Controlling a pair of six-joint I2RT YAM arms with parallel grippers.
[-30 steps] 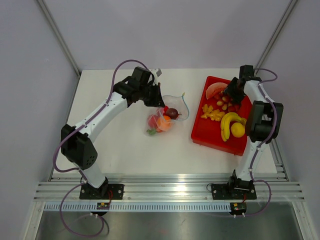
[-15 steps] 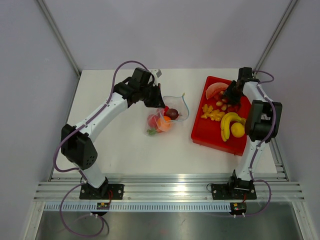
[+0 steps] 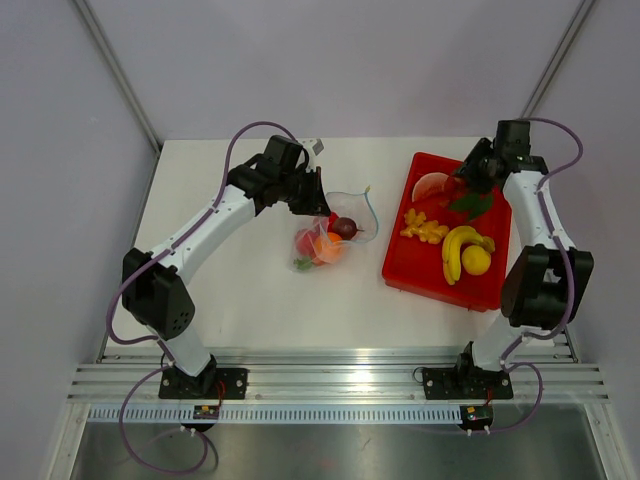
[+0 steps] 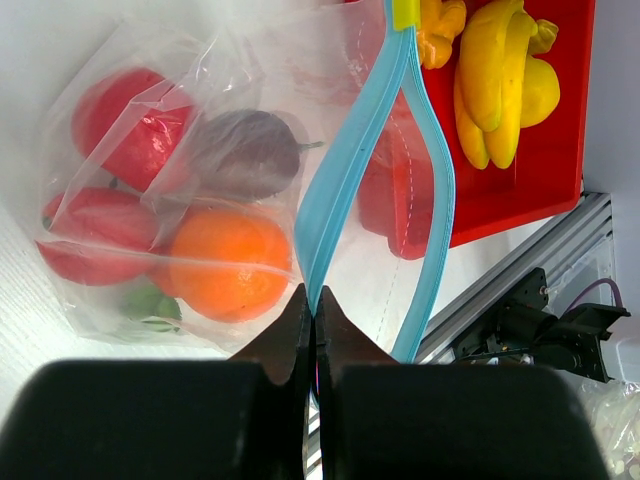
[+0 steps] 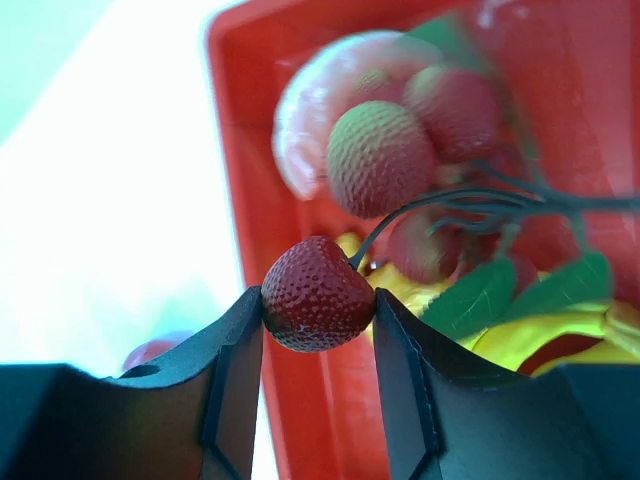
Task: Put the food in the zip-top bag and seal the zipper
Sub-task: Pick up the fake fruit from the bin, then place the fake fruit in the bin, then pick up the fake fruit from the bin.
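Note:
The clear zip-top bag (image 3: 340, 228) lies mid-table with its mouth open toward the red tray. Inside it are red toy fruits (image 4: 125, 115), a purple one (image 4: 245, 150) and an orange ball (image 4: 225, 260). My left gripper (image 3: 322, 208) is shut on the light blue zipper (image 4: 345, 170) at the bag's mouth; it also shows in the left wrist view (image 4: 311, 295). My right gripper (image 5: 318, 300) is shut on one dark red bumpy berry (image 5: 318, 293) of a stemmed berry cluster (image 5: 380, 155) with green leaves. It holds the cluster above the tray's far end (image 3: 465, 178).
The red tray (image 3: 420, 270) at the right holds a yellow banana bunch (image 3: 455, 250), a lemon (image 3: 477, 260), orange pieces (image 3: 424, 228) and a pink slice (image 3: 432, 186). The table's front rail lies just past the tray.
My right gripper has lifted off the tray floor and swung back and right with the berry cluster hanging from it. The left gripper and the bag have not moved.

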